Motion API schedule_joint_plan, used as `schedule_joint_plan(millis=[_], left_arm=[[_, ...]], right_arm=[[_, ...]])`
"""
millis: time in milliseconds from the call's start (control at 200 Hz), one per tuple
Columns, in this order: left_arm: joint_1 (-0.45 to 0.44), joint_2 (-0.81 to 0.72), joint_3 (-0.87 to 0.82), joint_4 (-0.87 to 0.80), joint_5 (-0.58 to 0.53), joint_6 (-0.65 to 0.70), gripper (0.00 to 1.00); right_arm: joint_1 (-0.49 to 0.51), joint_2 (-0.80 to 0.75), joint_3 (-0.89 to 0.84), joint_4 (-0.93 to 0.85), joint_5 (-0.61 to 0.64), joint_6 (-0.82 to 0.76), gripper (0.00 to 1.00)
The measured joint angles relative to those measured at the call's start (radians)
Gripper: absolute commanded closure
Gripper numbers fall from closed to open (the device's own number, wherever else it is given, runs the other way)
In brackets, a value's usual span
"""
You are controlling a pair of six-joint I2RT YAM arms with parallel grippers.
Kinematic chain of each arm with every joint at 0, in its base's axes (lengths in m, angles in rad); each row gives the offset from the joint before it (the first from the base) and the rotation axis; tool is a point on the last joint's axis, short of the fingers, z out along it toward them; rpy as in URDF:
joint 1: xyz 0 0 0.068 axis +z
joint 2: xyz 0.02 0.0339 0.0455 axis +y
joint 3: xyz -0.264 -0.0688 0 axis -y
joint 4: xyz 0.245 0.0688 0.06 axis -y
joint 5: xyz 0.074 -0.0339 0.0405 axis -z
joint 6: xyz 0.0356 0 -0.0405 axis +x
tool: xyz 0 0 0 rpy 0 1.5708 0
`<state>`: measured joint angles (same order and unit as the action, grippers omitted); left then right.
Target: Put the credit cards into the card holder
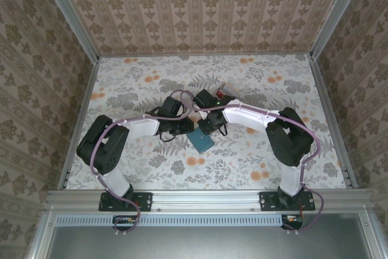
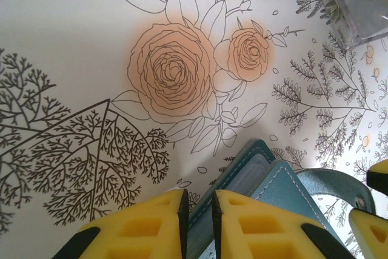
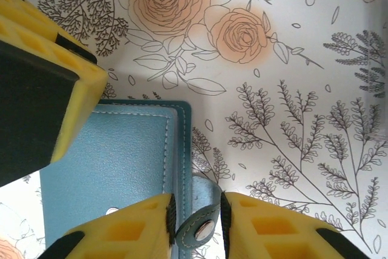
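Teal holder (image 1: 200, 141) lay flat on tabletop (image 1: 151, 77) between both tools, left tool (image 2: 199, 198) pinching one edge, right tool (image 3: 195, 201) closing on snap tab (image 3: 203, 213) at the opposite side; cards (image 1: 225, 91) sat beyond, nearer right tool.

My teal card holder (image 1: 200, 141) lies flat on the table (image 1: 273, 156), folded, white-stitched, its snap strap between my right fingers (image 3: 121, 235). The grey-white and red credit cards (image 1: 225, 90) lie just beyond.
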<state>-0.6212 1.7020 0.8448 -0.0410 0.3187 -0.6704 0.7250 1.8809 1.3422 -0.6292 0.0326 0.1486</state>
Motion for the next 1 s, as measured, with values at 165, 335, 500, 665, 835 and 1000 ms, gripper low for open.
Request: schedule_joint_plan(millis=[165, 335, 500, 665, 835, 1000], left_arm=[[0.000, 0.011, 0.000, 0.008, 0.003, -0.005, 0.79], [0.000, 0.012, 0.000, 0.011, 0.004, -0.007, 0.79], [0.000, 0.012, 0.000, 0.012, 0.005, -0.007, 0.79], [0.000, 0.012, 0.000, 0.013, 0.008, -0.008, 0.79], [0.000, 0.012, 0.000, 0.021, 0.012, -0.010, 0.79], [0.000, 0.012, -0.001, 0.028, 0.012, -0.010, 0.79]], right_arm=[[0.000, 0.000, 0.000, -0.003, 0.012, -0.012, 0.83], [0.000, 0.000, 0.000, -0.004, 0.013, -0.015, 0.89], [-0.002, -0.010, 0.000, -0.007, -0.003, -0.011, 0.93], [-0.011, -0.060, -0.018, 0.005, -0.060, 0.018, 0.95], [-0.018, -0.100, -0.087, 0.078, -0.140, 0.089, 0.96], [-0.020, -0.100, -0.129, 0.138, -0.191, 0.138, 0.96]])
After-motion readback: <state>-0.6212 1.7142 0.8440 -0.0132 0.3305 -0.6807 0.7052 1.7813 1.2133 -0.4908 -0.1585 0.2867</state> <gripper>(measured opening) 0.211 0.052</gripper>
